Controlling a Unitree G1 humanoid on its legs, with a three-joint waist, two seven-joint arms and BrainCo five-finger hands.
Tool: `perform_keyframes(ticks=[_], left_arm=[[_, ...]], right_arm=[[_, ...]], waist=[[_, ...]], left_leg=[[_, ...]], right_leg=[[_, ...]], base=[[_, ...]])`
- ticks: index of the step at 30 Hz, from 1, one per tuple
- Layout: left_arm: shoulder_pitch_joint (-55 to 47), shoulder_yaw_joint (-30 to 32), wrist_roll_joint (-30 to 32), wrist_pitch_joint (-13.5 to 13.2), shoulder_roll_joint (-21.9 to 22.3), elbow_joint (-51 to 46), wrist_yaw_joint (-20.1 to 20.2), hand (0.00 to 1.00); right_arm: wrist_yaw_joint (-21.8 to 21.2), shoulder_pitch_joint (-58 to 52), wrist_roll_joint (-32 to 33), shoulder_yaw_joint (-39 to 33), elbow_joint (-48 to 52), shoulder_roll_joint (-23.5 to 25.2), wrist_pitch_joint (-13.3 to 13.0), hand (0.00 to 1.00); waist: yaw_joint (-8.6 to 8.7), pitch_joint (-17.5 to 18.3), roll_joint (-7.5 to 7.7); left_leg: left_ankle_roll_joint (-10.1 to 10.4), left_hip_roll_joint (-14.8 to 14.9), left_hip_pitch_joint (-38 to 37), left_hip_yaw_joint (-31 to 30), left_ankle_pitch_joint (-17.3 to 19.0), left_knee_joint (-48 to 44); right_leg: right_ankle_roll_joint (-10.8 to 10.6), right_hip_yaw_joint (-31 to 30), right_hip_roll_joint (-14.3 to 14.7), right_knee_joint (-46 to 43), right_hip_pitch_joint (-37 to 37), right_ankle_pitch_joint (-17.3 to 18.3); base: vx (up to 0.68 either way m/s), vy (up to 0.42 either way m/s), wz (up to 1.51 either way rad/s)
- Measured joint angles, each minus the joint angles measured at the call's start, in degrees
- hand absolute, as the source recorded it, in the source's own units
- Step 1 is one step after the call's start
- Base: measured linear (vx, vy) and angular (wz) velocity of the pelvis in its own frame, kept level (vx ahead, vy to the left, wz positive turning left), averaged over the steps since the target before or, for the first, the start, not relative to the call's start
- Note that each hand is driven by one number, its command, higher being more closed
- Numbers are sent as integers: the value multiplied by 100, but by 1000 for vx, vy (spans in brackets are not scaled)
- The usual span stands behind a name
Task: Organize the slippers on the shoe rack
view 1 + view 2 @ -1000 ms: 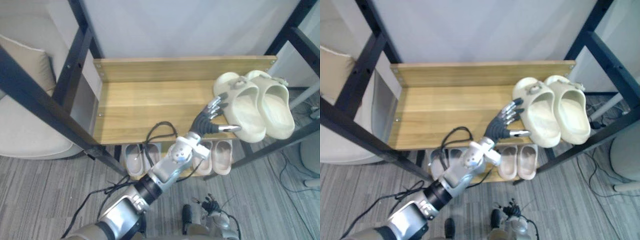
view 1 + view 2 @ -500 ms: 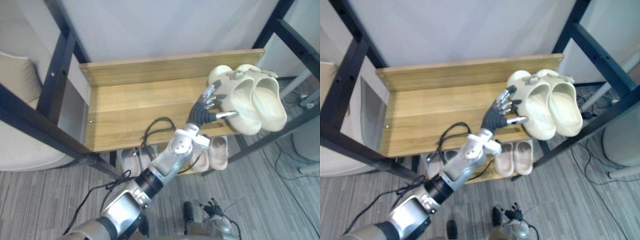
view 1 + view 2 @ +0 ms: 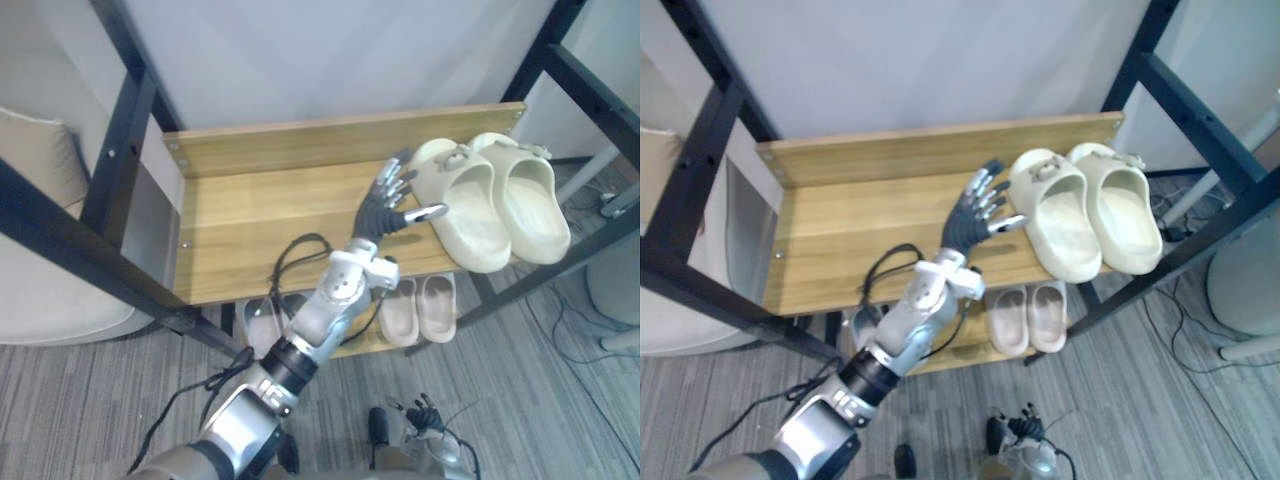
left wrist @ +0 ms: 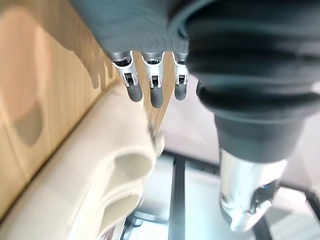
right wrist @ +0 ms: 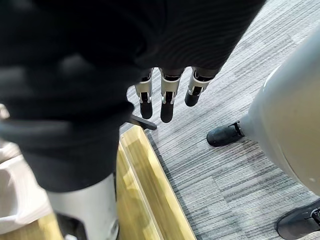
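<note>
A pair of cream slippers (image 3: pixel 490 200) lies side by side at the right end of the wooden top shelf (image 3: pixel 260 225), toes toward the back board. My left hand (image 3: pixel 388 205) hovers open just left of the nearer slipper (image 3: pixel 1055 215), fingers spread, with the thumb tip close to its side. In the left wrist view, straight fingers (image 4: pixel 150 85) point along that slipper (image 4: pixel 85 175) and nothing is held. My right hand (image 3: pixel 425 412) hangs low in front of the rack with straight fingers (image 5: pixel 165 95) over the carpet.
On the lower shelf (image 5: pixel 150 195) lie a pale pink pair of slippers (image 3: pixel 420 305) and a grey pair (image 3: pixel 265 320). Black frame posts (image 3: pixel 115 150) stand at both ends of the rack. A beige sofa (image 3: pixel 40 260) stands to the left. The top shelf's left half is bare wood.
My left hand has drawn back to the left, off the nearer cream slipper it was touching. The pair now lies straighter at the shelf's right end. The camera has shifted slightly.
</note>
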State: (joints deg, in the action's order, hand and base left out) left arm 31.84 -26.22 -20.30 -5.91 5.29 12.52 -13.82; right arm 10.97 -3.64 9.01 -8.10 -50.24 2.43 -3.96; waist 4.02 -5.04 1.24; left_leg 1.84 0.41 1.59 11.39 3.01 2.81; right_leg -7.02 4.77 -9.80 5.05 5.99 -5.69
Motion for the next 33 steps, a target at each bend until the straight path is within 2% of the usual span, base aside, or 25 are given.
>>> perform_keyframes(ticks=[6, 10, 14, 15, 17, 22, 25, 29, 30, 33], left_arm=[[-409, 246, 20, 2, -18, -435, 54, 0], [-488, 257, 27, -6, -122, -1016, 60, 0], [-665, 95, -141, -94, -207, -1670, 261, 0], [-877, -113, -344, -122, -266, -2098, 417, 0], [-1029, -298, -477, -151, -303, -2316, 536, 0], [-1852, -1267, -1212, -129, -511, -2734, 1198, 0], [-2308, -1630, -1376, -29, -893, -2766, 1567, 0], [-2817, -1791, -1436, 34, -1275, -2732, 1880, 0], [-2981, -1829, -1466, 73, -1493, -2536, 1993, 0], [-3304, -1800, -1461, 143, -1785, -2074, 2089, 0]], right_arm=[[-88, -28, 0, 53, -2, -42, 1, 0], [-96, -44, -4, 53, -1, -41, 1, 0], [-121, -76, -2, 60, 6, -41, 0, 0], [-138, -128, -2, 174, -11, -53, 5, 0], [-151, -146, -1, 199, -23, -54, 9, 0], [-209, -91, -1, 446, -317, -129, 58, 0], [-237, 9, -3, 651, -531, -161, 64, 0], [-308, 145, -11, 912, -686, -245, 70, 0], [-317, 141, -11, 982, -689, -245, 71, 0], [-323, 186, -11, 1108, -692, -253, 71, 0]], waist=[[-41, 61, -126], [-85, 64, -127], [-110, 70, -126], [-194, 157, -128], [-232, 214, -146], [-328, 457, -207], [-363, 518, -217], [-391, 519, -213], [-383, 522, -208], [-387, 555, -158]], left_leg=[[5, 7, 19, -97, -16, -11], [5, 2, 17, -115, -18, -34], [5, 4, -31, -284, -16, -96], [6, 9, -42, -319, -15, -95], [7, 11, -42, -372, -15, -95], [21, 12, -63, -612, -26, -93], [30, 9, -47, -730, -36, -93], [32, -8, -37, -793, -54, -94], [40, -30, -80, -913, -66, -94], [55, -44, -68, -1062, -104, -90]], right_leg=[[10, 97, -2, -64, -3, 26], [10, 130, -13, -74, -29, 27], [29, 317, -26, -74, -210, 69], [48, 368, -27, -96, -232, 122], [49, 399, -26, -96, -248, 133], [44, 617, -26, -92, -400, 216], [48, 695, -18, -92, -426, 235], [50, 777, -15, -72, -454, 233], [52, 922, -14, -36, -581, 234], [79, 1082, -5, 0, -661, 251]], base=[[-35, -29, 6], [-13, -20, 5], [-20, -27, 22], [-34, -36, 18], [-32, -41, 15], [-18, -32, 21], [-8, -25, 12], [-23, -24, 13], [-4, -14, 29], [-20, -21, 28]])
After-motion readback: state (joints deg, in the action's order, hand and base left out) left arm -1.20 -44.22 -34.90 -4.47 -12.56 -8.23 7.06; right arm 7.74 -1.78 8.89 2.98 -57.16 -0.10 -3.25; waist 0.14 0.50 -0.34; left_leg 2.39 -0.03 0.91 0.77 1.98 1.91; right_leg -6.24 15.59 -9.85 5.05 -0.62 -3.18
